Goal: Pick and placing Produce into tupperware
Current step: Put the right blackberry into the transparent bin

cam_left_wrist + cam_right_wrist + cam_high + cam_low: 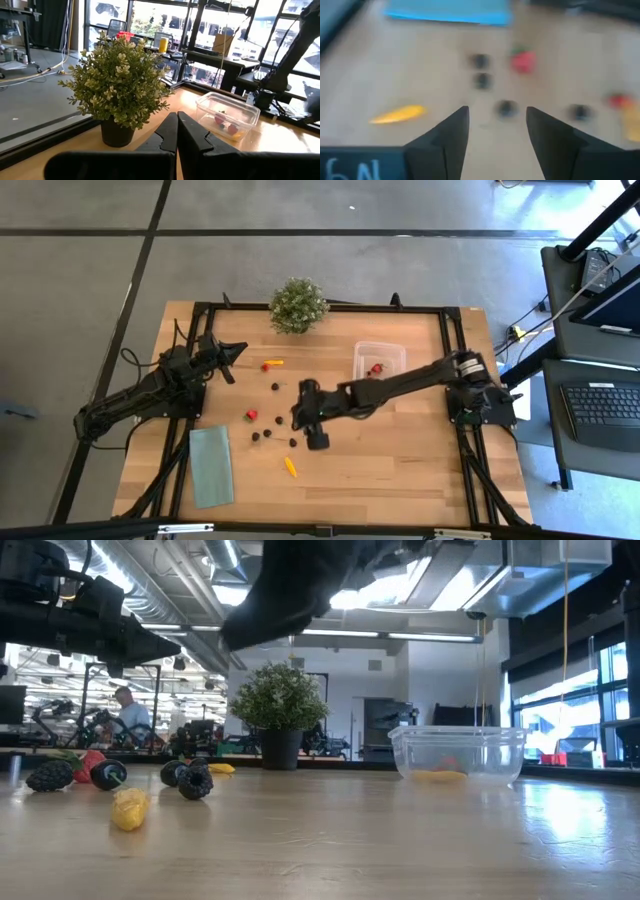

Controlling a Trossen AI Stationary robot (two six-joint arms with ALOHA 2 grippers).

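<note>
The produce lies scattered on the wooden table: dark berries [263, 434], a red piece [251, 415], another dark berry [275, 387], a red-orange piece [270, 364] and a yellow piece [290, 467]. The clear tupperware [380, 360] stands toward the far right with a red piece [376, 368] inside. My right gripper [297, 418] hangs open above the table's middle, well clear of it in the low view. In the right wrist view its fingers [497, 109] frame a dark berry [507, 107] below. My left gripper [238, 348] waits shut near the far left edge, holding nothing.
A bushy potted plant [298, 305] stands at the far edge, just ahead of my left gripper [177, 116]. A flat pale-green cloth [211, 466] lies at the near left. A black frame [448, 340] runs around the table. Bare wood lies near and to the right.
</note>
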